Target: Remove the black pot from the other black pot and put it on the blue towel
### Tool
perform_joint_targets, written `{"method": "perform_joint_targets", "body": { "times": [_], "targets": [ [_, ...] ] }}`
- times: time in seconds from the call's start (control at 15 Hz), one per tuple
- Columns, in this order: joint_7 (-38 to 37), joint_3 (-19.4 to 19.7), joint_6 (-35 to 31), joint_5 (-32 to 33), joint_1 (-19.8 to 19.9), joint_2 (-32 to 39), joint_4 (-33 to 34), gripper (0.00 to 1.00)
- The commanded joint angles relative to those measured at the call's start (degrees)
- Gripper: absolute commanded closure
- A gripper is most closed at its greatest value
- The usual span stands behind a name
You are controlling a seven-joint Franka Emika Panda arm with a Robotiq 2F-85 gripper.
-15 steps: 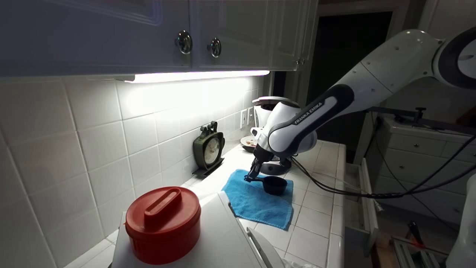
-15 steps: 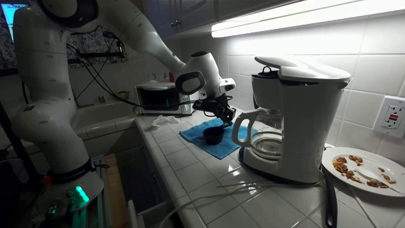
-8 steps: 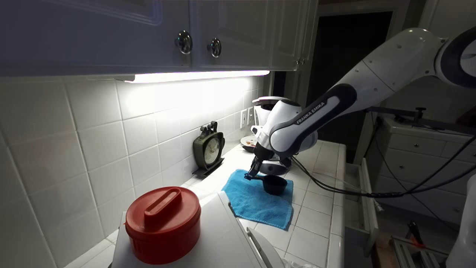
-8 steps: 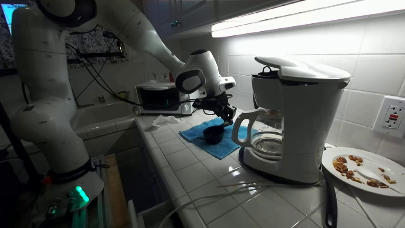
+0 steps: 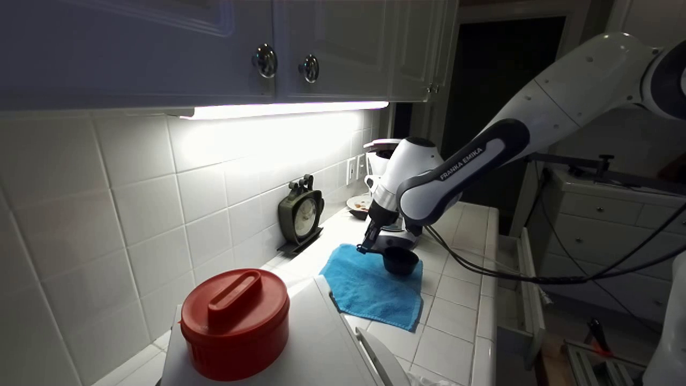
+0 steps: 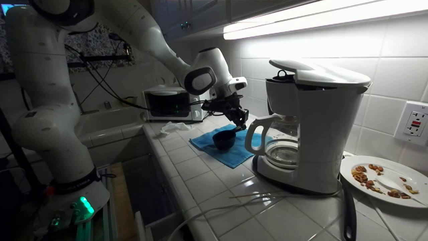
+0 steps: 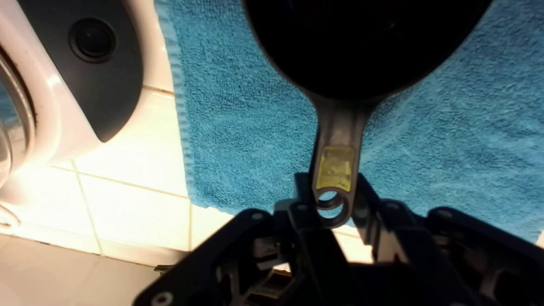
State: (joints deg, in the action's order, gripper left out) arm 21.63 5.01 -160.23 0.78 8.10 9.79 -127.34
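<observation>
The black pot (image 5: 400, 261) is over the blue towel (image 5: 370, 295) in an exterior view. The pot (image 6: 224, 140) and towel (image 6: 235, 161) also show in an exterior view, the pot slightly tilted. My gripper (image 5: 362, 249) is shut on the end of the pot's handle; it also shows in an exterior view (image 6: 240, 128). In the wrist view, my fingers (image 7: 333, 191) pinch the handle with its yellow label, below the dark bowl (image 7: 357, 46). A second ring edge shows in the handle's hole. I cannot tell the two pots apart; the second is hidden or nested.
A white coffee maker (image 6: 321, 134) stands close beside the towel. A plate with nuts (image 6: 384, 187) is behind it. A toaster oven (image 6: 170, 105) and crumpled white paper (image 6: 175, 127) are on the other side. A red container (image 5: 236, 321), a green dial device (image 5: 300, 214) and overhead cabinets (image 5: 343, 48) are near.
The gripper and pot have moved up a little, with a slight sideways shift and tilt. The arm has drawn back slightly. The towel has not moved.
</observation>
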Motion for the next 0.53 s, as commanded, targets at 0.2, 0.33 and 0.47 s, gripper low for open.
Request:
{"method": "perform_joint_targets", "body": {
  "times": [0.2,0.33,0.47],
  "targets": [
    [-6.3,0.9,3.7,5.9,-1.0,-2.1,-1.2,0.88],
    [-7.4,1.1,4.2,6.8,-1.2,-2.3,-1.2,0.88],
    [-7.6,1.0,4.7,6.7,-1.3,-2.3,-1.1,0.53]
  ]
}}
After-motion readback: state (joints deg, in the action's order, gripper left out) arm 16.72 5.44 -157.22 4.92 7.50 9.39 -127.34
